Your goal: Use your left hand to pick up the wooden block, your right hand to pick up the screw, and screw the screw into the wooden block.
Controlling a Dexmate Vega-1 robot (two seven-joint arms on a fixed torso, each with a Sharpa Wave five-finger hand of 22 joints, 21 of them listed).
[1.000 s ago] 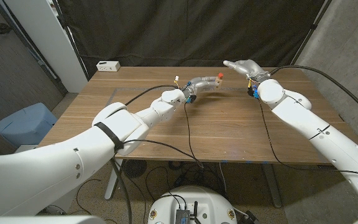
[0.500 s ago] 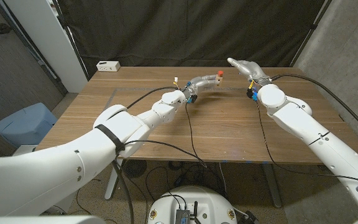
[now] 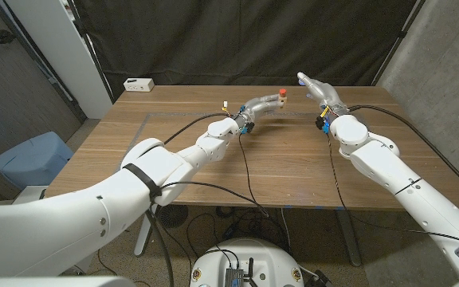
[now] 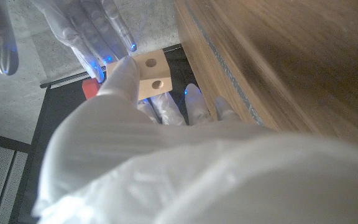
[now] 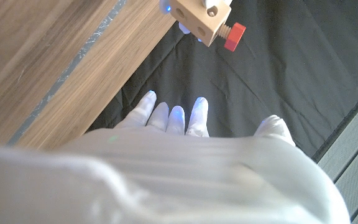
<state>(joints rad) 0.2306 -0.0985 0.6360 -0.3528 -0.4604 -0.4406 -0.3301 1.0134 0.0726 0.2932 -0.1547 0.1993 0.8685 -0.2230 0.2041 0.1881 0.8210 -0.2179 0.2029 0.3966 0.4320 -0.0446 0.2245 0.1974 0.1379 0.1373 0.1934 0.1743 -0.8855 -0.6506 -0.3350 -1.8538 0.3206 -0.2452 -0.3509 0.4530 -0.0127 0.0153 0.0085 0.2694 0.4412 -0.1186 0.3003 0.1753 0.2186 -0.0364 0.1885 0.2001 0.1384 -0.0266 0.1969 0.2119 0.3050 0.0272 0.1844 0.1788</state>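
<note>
The left hand [image 3: 260, 106] is up over the far part of the wooden table [image 3: 213, 171], and its fingers are wrapped around the wooden block [image 3: 280, 101], holding it in the air. In the left wrist view the same hand [image 4: 160, 134] shows its thumb lying against the side of the block [image 4: 150, 76], and you can see round holes in the pale wood. The red screw [image 3: 282, 94] is already sitting in the block, with its red head poking out on top in the head view. In the right wrist view the block [image 5: 201, 17] has the screw [image 5: 234, 36] sticking out of one side, and some of the thread shows between the red head and the wood. The right hand [image 3: 317, 88] is just beside the block but not touching it. Its fingers are spread apart and it holds nothing. In the right wrist view that hand [image 5: 197, 134] has its fingertips reaching toward the block with a gap between them. Far back on the left side of the table lies a small white box [image 3: 139, 84]. A black curtain [image 3: 245, 40] hangs behind the table.
</note>
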